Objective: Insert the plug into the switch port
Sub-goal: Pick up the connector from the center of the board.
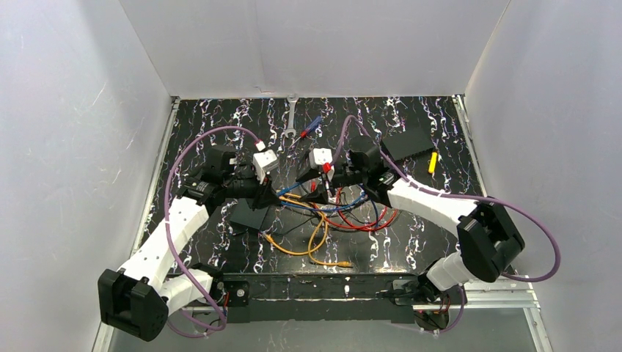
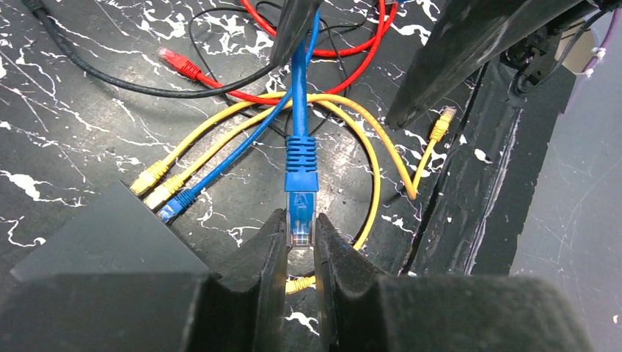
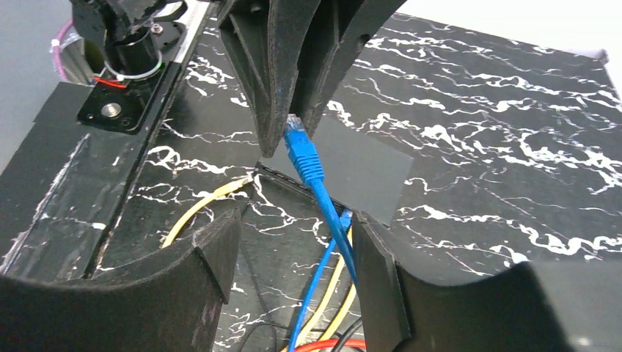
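Note:
My left gripper [image 2: 301, 236] is shut on the clear tip of the blue plug [image 2: 301, 192], and its blue cable runs away from the jaws. The switch [image 2: 103, 238], a flat matte-black box, lies low and to the left, with two yellow plugs and one blue plug in its edge. In the right wrist view the blue plug [image 3: 301, 144] hangs from the left fingers above the switch [image 3: 363, 170]. My right gripper [image 3: 297, 246] is open around the blue cable, which passes close to its right finger. From above, both grippers [image 1: 282, 192] [image 1: 317, 192] meet beside the switch [image 1: 251, 214].
Red, yellow, blue and black cables [image 1: 345, 216] tangle between the arms. A loose yellow plug [image 2: 441, 123] and a red plug [image 2: 174, 61] lie on the mat. A second black slab [image 1: 409, 142], a yellow piece [image 1: 433, 162], a wrench [image 1: 292, 116] and a screwdriver [image 1: 309, 128] sit at the back.

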`<act>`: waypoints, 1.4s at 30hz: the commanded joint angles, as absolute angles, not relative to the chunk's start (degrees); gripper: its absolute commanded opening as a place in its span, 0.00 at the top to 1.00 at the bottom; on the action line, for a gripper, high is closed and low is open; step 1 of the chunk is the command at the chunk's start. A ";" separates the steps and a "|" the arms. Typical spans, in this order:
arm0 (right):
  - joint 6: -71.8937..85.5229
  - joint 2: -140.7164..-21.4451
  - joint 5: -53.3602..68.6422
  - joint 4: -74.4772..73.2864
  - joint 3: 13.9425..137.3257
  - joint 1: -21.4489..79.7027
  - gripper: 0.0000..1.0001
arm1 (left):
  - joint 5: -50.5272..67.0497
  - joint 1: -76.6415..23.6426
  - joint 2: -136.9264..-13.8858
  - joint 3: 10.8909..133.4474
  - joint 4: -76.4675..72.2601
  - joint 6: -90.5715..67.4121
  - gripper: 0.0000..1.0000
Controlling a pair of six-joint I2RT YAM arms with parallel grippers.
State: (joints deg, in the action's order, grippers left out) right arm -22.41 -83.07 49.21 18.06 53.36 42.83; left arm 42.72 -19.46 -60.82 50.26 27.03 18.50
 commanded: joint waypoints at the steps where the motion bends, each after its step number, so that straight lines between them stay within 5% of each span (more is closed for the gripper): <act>1: -23.03 -84.36 54.66 20.35 56.03 43.24 0.37 | 45.28 -20.55 -61.01 50.36 27.25 19.94 1.00; 15: -22.15 -87.58 57.03 21.18 57.45 44.05 0.45 | 45.05 -23.54 -62.56 49.98 27.33 20.68 1.00; 31: -21.86 -90.17 56.73 20.14 58.89 45.26 0.69 | 44.74 -24.74 -62.01 49.48 27.51 22.13 1.00; 42: -22.23 -90.28 55.77 19.16 59.02 45.26 0.65 | 44.25 -24.79 -61.51 49.22 27.51 22.68 1.00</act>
